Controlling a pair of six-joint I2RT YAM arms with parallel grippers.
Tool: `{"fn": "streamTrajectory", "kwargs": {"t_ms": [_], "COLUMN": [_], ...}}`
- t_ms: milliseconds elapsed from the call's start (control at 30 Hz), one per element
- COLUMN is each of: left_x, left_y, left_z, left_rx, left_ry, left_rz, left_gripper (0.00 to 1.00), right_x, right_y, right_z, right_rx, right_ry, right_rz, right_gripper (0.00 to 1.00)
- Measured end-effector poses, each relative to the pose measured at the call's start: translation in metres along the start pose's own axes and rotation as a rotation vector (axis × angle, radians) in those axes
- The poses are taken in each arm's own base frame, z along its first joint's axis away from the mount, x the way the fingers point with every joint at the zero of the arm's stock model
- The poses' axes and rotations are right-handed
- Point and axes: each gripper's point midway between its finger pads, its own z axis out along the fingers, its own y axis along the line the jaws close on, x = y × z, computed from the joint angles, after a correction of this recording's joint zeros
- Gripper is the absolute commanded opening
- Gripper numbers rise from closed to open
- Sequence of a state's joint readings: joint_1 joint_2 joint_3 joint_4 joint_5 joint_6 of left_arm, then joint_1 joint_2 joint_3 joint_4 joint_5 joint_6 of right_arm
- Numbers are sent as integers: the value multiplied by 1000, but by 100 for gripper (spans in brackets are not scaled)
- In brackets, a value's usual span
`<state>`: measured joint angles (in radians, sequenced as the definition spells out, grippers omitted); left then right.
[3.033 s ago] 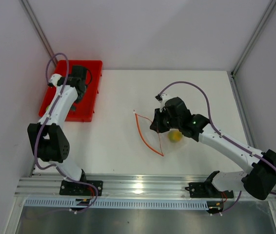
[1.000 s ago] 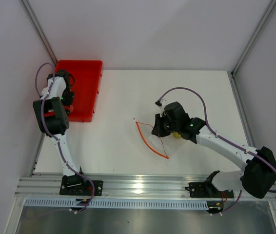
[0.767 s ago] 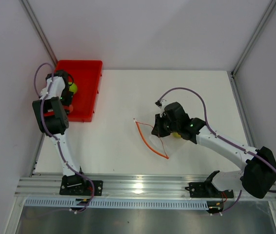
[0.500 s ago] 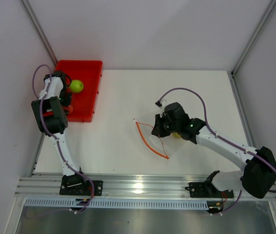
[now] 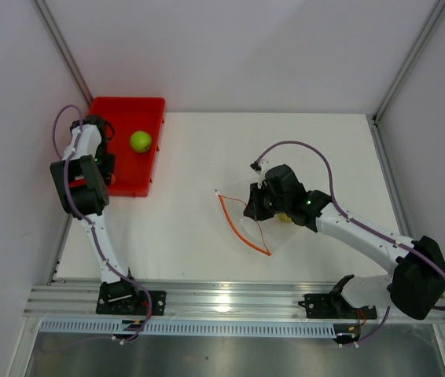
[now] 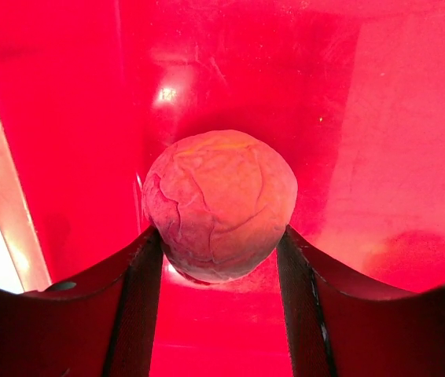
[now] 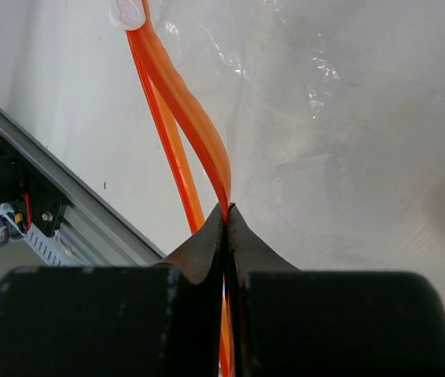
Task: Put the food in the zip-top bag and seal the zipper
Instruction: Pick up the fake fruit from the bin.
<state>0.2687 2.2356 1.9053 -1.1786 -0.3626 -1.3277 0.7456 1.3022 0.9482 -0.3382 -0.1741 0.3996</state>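
In the left wrist view my left gripper [image 6: 218,236] holds a pinkish-orange fruit [image 6: 221,200], one finger pressed against each side, on the floor of the red tray [image 6: 380,118]. From above, that gripper [image 5: 106,168] is at the tray's left side. A green fruit [image 5: 141,140] lies loose in the tray to its right. The clear zip-top bag [image 5: 268,229] lies mid-table with a yellow-orange fruit [image 5: 285,217] inside. My right gripper [image 7: 226,207] is shut on one orange strip of the zipper [image 7: 199,133], lifting it so the mouth gapes; from above that gripper [image 5: 255,210] is over the zipper [image 5: 233,220].
The red tray [image 5: 132,110] stands at the table's back left corner against the left wall. A metal rail [image 5: 230,302] runs along the near edge by the arm bases. The right arm's purple cable [image 5: 301,145] loops above the bag.
The left jaws have closed onto the pinkish-orange fruit. The green fruit has rolled right, away from the left gripper, across the tray. The right gripper has kept still.
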Motion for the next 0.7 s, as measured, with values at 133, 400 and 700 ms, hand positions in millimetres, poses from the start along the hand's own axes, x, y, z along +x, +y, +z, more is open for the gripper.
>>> {"fn": "streamTrajectory", "kwargs": {"t_ms": [133, 400, 700], "left_x": [-1, -11, -15], "left_y": [1, 2, 10], "left_z": [-2, -28, -69], "left_rx": [5, 61, 149], "left_ry": [-1, -17, -42], "left_rz": [8, 11, 56], "left_gripper": [3, 1, 1], "right_x": [0, 0, 0], "right_y": [0, 0, -2], "right_z": [0, 0, 1], "right_rx": [0, 0, 10], "right_ry": [0, 0, 0], "right_rz": [0, 0, 0], "right_gripper": [0, 0, 0]}}
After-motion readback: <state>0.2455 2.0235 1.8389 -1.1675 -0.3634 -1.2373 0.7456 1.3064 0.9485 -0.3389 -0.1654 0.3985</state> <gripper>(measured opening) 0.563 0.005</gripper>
